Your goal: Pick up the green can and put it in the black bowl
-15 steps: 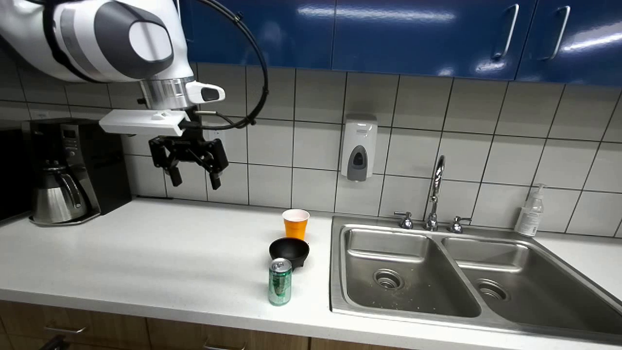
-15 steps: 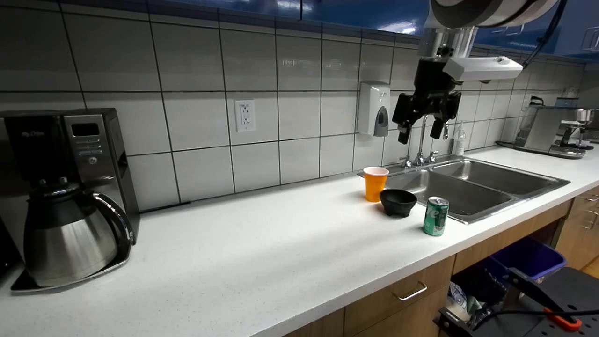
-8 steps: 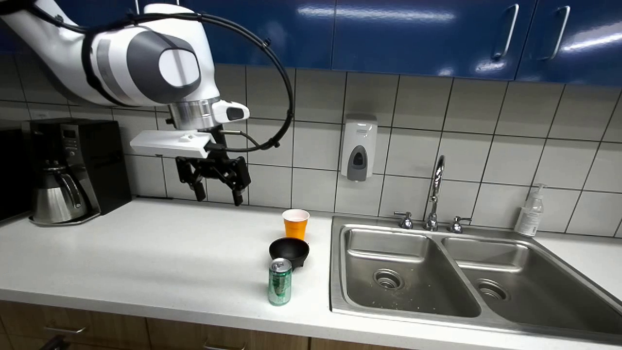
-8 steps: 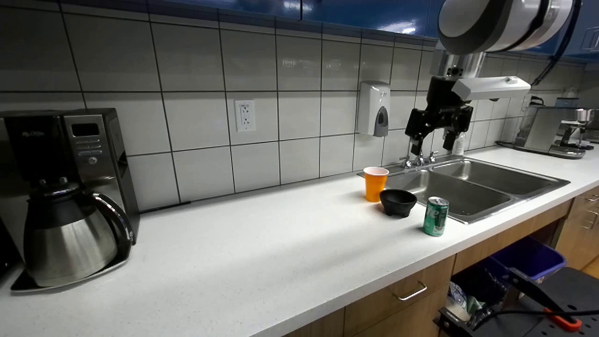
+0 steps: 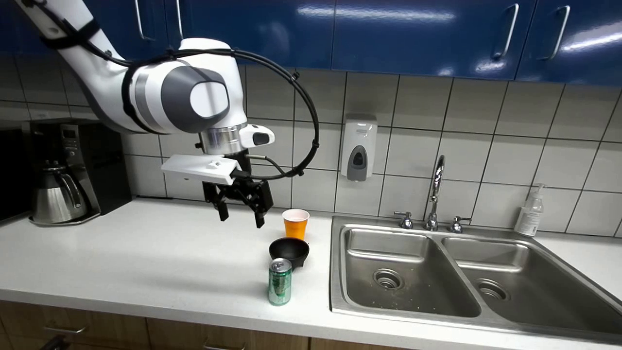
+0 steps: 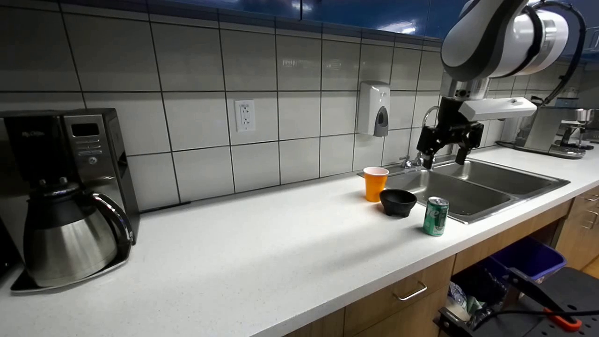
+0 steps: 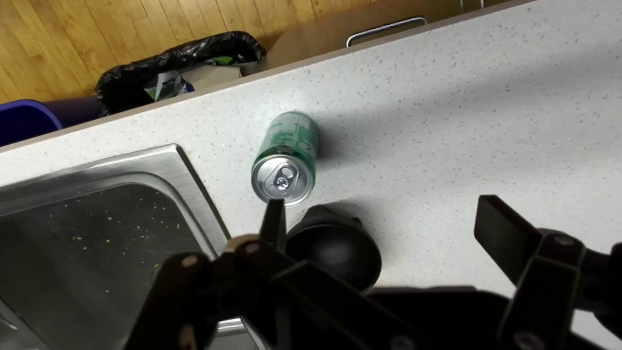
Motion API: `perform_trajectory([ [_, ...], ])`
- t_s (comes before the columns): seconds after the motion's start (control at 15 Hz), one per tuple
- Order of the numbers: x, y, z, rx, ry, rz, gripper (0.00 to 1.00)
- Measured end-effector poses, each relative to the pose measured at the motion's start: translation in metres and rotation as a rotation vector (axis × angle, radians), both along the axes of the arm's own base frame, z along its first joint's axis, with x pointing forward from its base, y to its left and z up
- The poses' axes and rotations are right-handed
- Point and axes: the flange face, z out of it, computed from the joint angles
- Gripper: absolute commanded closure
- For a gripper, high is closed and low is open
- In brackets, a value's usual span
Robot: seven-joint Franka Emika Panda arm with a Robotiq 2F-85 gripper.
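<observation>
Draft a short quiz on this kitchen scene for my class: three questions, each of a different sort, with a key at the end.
1. True or false: the green can stands upright, outside the black bowl.

2. Which of these stands nearest the tiled wall?
A: green can
B: orange cup
C: black bowl

3. Fill in the gap: in the wrist view, the gripper is ____ (open or shut).

Key: 1 true; 2 B; 3 open.

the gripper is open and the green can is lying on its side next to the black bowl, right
Not quite: the green can is upright beside the black bowl, not on its side; both exterior views show this. The gripper is indeed open.
</observation>
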Motion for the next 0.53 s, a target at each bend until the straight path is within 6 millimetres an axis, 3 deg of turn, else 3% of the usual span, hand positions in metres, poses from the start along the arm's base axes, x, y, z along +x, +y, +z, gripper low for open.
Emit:
perform_trajectory([
  [0.53,0.009,-0.032,-0.032,-0.006,0.03,-0.056,0.0],
])
